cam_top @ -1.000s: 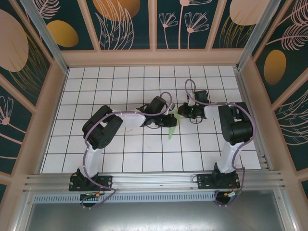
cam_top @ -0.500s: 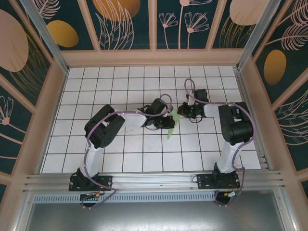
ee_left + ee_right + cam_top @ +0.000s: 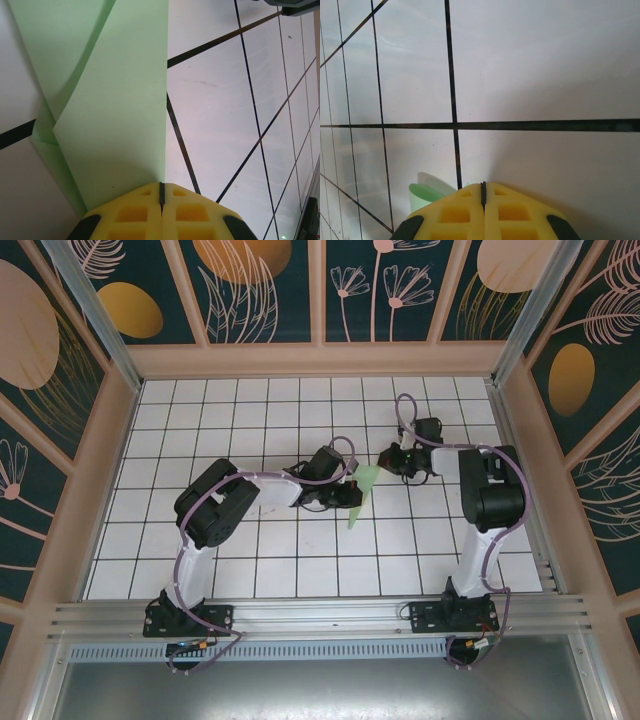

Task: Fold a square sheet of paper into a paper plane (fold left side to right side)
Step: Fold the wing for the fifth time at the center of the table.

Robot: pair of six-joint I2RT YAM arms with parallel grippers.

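Note:
The pale mint-green sheet of paper [image 3: 360, 502] lies mid-table, folded into a narrow pointed shape like a paper plane, with its tip toward the near edge. In the left wrist view the paper [image 3: 115, 115] shows overlapping folded layers and a straight right edge. My left gripper [image 3: 347, 496] is shut, and its yellow fingertips [image 3: 135, 200] rest on the paper's middle. My right gripper [image 3: 392, 458] is shut and sits on bare tile just right of the paper's far end. A curled green edge of the paper [image 3: 422, 196] peeks out beside that gripper [image 3: 483, 184].
The white tiled table [image 3: 250, 560] has black grid lines and is boxed in by beige frame walls [image 3: 110, 460]. An aluminium rail [image 3: 320, 615] runs along the near edge. The right arm's elbow [image 3: 490, 495] stands at the right and the left arm's elbow [image 3: 210, 510] at the left.
My right gripper has drawn back to the right, off the paper's far end. That end now shows uncovered. The left gripper has stayed on the paper.

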